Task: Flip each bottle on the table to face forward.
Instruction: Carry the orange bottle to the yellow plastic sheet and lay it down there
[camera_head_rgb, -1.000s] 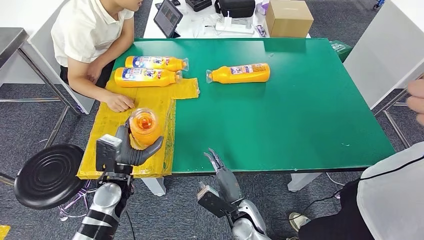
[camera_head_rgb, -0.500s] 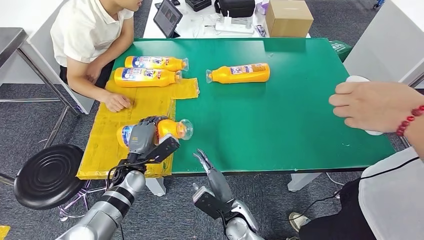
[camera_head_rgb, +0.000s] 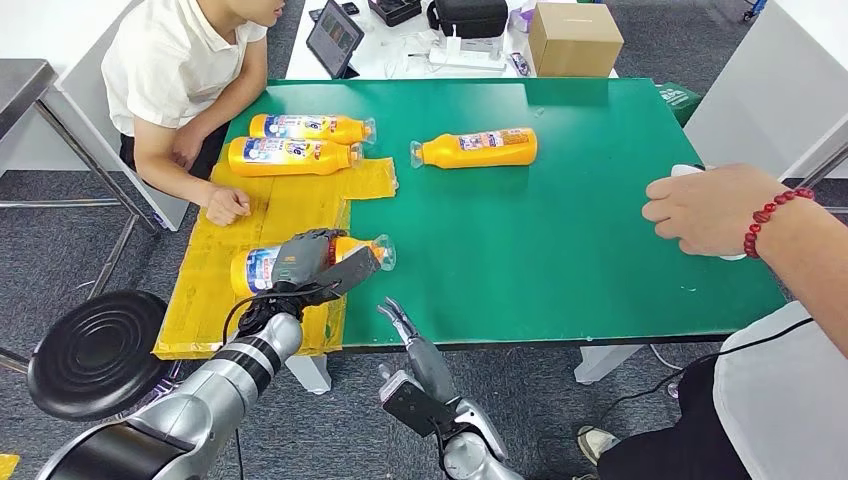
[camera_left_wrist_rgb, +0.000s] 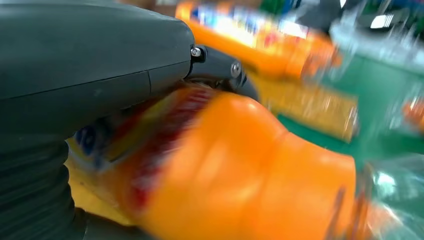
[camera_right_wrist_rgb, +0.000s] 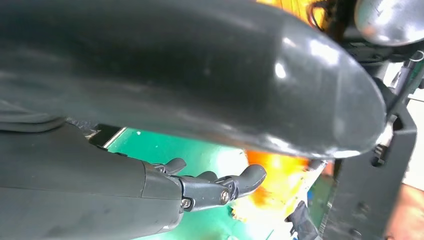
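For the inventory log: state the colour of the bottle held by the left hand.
Orange bottle, with a blue-and-white label, gripped by the left hand; clearest in the head view.

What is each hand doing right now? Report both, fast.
Left hand: grips an orange bottle lying sideways over the yellow sheet.
Right hand: holds nothing, fingers apart, at the near edge of the green table.

The labels on the orange bottles (camera_head_rgb: 476, 146) are too small and blurred to read.
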